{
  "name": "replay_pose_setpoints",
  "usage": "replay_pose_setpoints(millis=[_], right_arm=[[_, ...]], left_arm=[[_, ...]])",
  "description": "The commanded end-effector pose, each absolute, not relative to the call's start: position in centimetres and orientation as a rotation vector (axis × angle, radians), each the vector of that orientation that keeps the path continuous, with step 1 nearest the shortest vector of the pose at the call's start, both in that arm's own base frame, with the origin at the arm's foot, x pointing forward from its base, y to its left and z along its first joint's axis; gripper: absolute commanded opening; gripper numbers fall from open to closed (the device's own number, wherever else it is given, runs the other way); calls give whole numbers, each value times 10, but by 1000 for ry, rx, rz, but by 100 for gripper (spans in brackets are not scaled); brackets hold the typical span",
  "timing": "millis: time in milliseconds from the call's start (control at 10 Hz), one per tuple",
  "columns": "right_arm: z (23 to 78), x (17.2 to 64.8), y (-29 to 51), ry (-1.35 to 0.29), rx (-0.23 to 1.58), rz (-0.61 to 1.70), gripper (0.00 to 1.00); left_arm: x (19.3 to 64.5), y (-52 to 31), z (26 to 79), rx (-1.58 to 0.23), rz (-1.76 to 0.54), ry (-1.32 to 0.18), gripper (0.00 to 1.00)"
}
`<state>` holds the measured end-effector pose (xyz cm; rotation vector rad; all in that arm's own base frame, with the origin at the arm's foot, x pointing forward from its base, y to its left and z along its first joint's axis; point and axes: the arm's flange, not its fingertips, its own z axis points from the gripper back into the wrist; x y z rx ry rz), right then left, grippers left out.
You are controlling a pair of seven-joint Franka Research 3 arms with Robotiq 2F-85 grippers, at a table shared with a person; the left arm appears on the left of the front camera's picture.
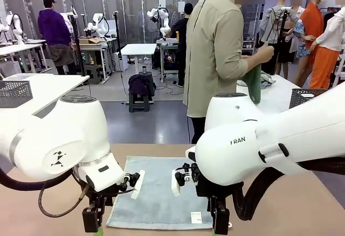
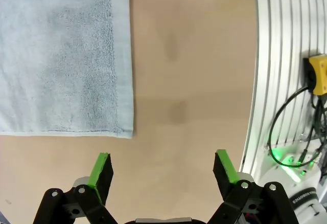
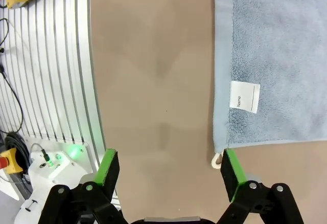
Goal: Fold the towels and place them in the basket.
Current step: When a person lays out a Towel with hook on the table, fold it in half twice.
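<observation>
Two towels: blue-grey towel flat on the tabletop between the arms, long axis toward the person; green towel in the person's hand.
white label: readable in right wrist view.
left fingers: spread, empty.
right fingers: spread, empty.

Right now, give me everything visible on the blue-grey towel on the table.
The light blue-grey rectangular terry towel lies flat and unfolded on the tan table. Fluffy pile, with a smoother hemmed border. A small white label printed "Name" sits on the hem near one corner, where a small white loop sticks out. The open left pincer and open right pincer hang by its near corners without gripping it.
</observation>
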<state>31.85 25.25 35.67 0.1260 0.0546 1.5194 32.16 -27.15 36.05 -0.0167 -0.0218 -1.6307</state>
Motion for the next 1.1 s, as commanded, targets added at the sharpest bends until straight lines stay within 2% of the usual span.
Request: replay_pose_setpoints(millis=[0, 400, 1000], right_arm=[[362, 317, 253, 45, 128, 1519, 100], [361, 318, 254, 45, 121, 1523, 100], [315, 324, 247, 3, -36, 1502, 100]], left_arm=[[320, -271, 364, -17, -1634, -27, 100], [321, -272, 361, -16, -1633, -23, 100], [318, -289, 315, 107, -1539, -30, 100]])
